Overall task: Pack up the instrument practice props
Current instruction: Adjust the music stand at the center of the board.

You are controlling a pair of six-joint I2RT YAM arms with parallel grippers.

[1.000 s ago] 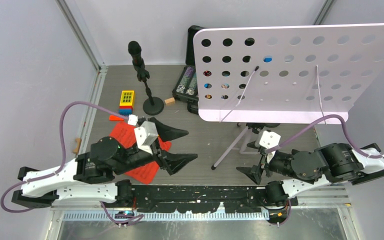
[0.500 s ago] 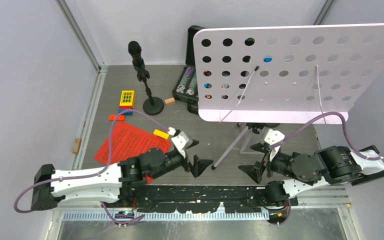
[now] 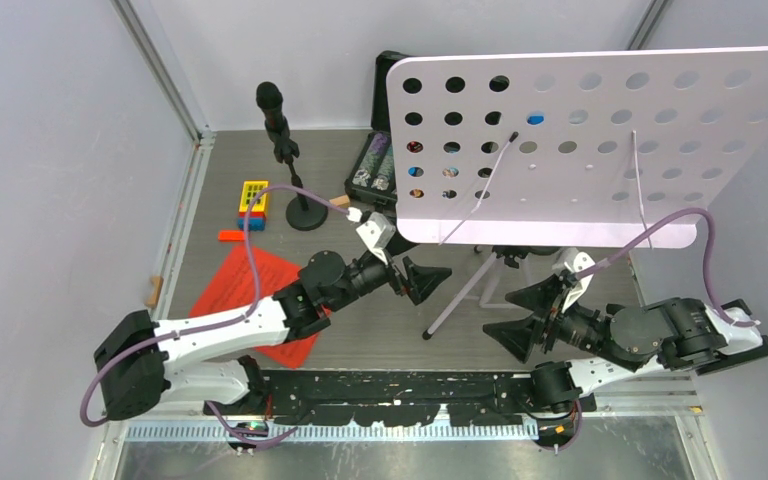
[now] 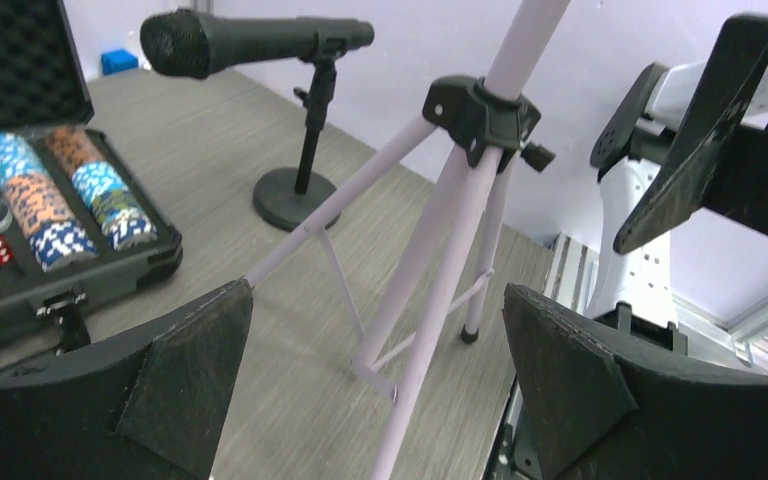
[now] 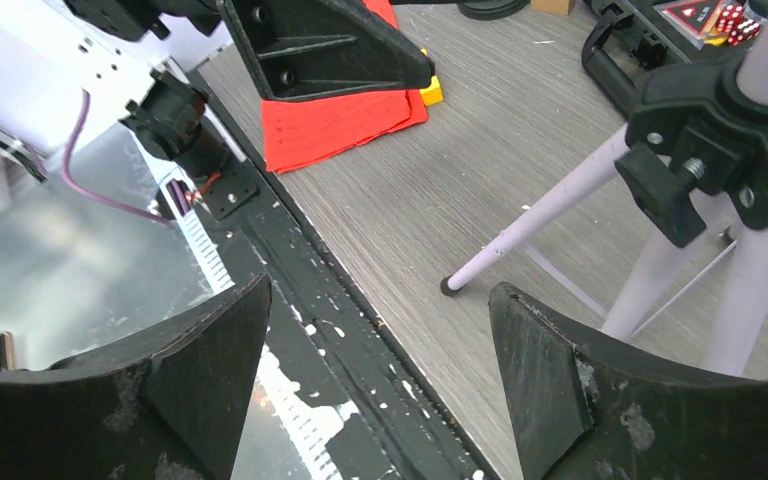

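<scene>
The white hole-punched music rack (image 3: 600, 140) stands at the right on pale tripod legs (image 3: 460, 295) (image 4: 430, 250) (image 5: 540, 225). My left gripper (image 3: 422, 278) (image 4: 375, 375) is open and empty, with the nearest leg seen between its fingers and untouched. My right gripper (image 3: 505, 315) (image 5: 380, 370) is open and empty near the table's front edge, just right of the leg's foot. Red sheet-music pages (image 3: 250, 300) (image 5: 345, 115) lie flat under the left arm. One black microphone (image 3: 278, 130) stands on its round base at the back left.
An open black case of poker chips (image 3: 375, 175) (image 4: 60, 220) sits behind the rack's left edge. Yellow and blue blocks (image 3: 253, 200), an orange piece (image 3: 231, 236) and a small wooden block (image 3: 338, 201) lie near the microphone base (image 3: 306, 212). Walls enclose three sides.
My left arm has swung right toward the tripod legs, its jaws opening wider. My right gripper has turned.
</scene>
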